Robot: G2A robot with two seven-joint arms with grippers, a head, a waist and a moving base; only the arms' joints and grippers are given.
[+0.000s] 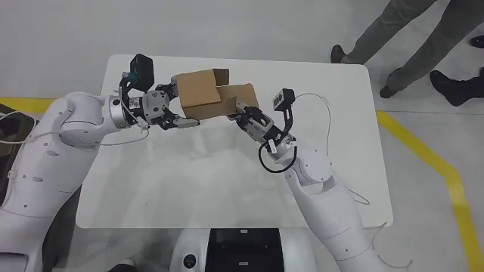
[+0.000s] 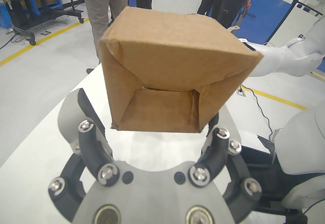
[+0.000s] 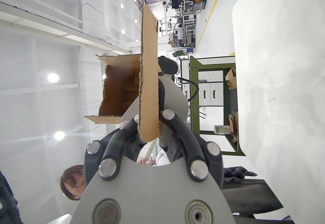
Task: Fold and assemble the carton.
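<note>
The left gripper (image 1: 180, 107) is hanging over the far left part of the table (image 1: 227, 189) with its fingers spread wide. One finger (image 2: 86, 108) is standing clear of the carton (image 1: 203, 91), and the other (image 2: 212, 123) is sitting just beside a lower corner of it. The carton is being held above the table between the two grippers, opened into a box, its folded-in end facing the left gripper. The right gripper (image 1: 242, 115) is pinching one flap, which is showing edge-on between its closed fingers (image 3: 177, 128).
</note>
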